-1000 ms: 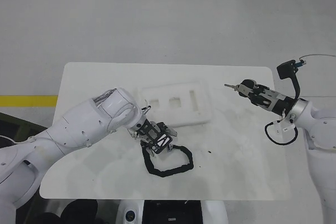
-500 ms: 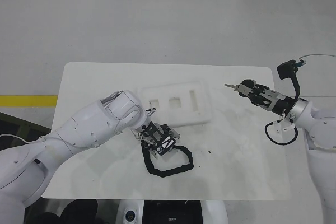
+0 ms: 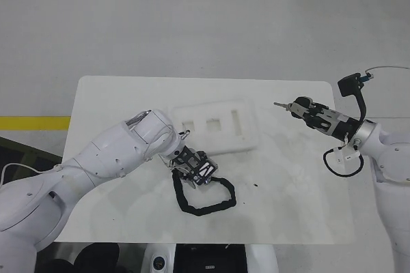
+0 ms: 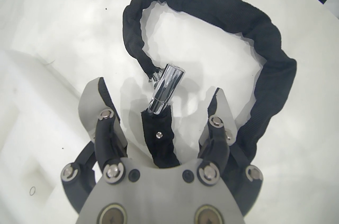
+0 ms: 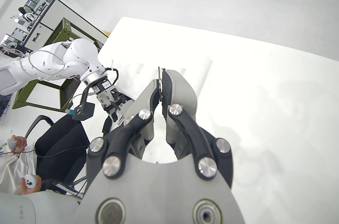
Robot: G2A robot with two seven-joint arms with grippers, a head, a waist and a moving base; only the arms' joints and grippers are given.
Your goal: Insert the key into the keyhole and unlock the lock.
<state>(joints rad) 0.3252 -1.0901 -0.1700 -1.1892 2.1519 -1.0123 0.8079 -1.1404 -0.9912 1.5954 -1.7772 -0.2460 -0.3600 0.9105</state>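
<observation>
Overview from above: we see a white rectangular table (image 3: 294,205) bearing a white foam tray with three recesses (image 3: 249,133) toward its far side. A black fabric-sleeved chain lock (image 3: 229,198) lies as a loop on the table, just in front of the tray and near the table's middle. The left gripper (image 3: 197,172) sits low over the end of the loop nearest the tray. The right gripper (image 3: 295,108) is held above the far right part of the table, well apart from the lock. A small metal key (image 3: 280,105) projects from its tip toward the tray.

Left wrist view: we find the fingers (image 4: 91,103) spread wide and holding nothing. They stand on either side of the lock's polished chrome cylinder (image 4: 167,87), apart from it. The cylinder lies tilted on the table, and one end enters a black sleeved body that runs back beneath the palm. The rest of the loop curves round beyond the fingertips and returns past one finger.

Right wrist view: we find the fingers (image 5: 182,92) closed together, pinching the key between their pads; a thin sliver of it shows at the tips. The table lies below, with the tray ahead of the fingertips and the left gripper farther off, low over the table.
</observation>
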